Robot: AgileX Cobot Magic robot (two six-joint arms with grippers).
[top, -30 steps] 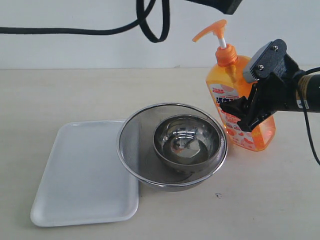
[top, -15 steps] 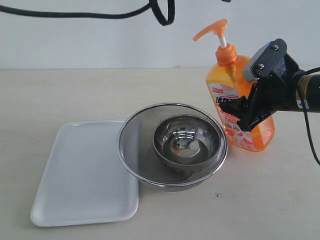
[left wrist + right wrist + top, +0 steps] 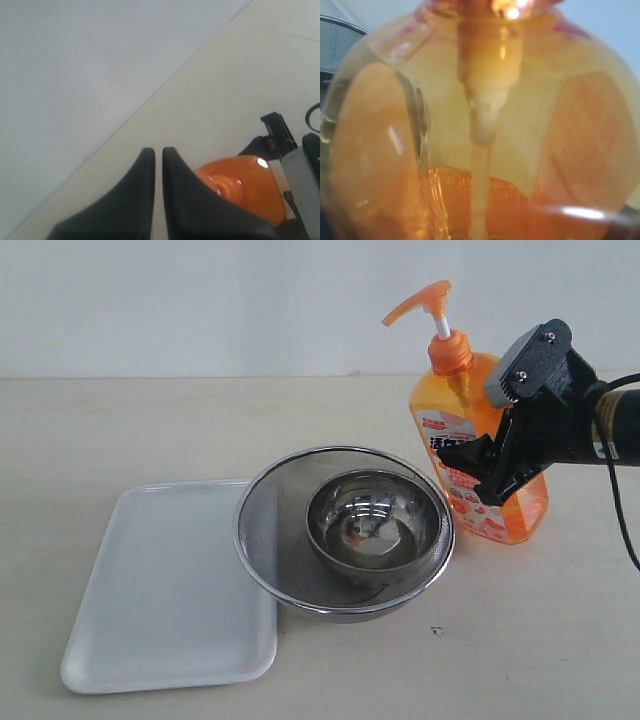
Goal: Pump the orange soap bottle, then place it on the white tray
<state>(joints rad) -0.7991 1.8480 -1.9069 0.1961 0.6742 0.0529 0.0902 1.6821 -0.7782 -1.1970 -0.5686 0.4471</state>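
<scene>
The orange soap bottle (image 3: 450,405) is glossy translucent plastic. The white tray (image 3: 160,580) is smooth plastic with a soft sheen. The strainer (image 3: 268,530) is fine metal mesh, the inner bowl (image 3: 375,530) mirror-polished metal. The table (image 3: 150,420) looks matt.

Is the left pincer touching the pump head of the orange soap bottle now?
Apart. The exterior view shows the pump head of the orange soap bottle standing free, with nothing on it; the left pincer is outside that view.

The beige table (image 3: 150,420) bears a white tray (image 3: 160,590) and mesh strainer (image 3: 275,530).
</scene>
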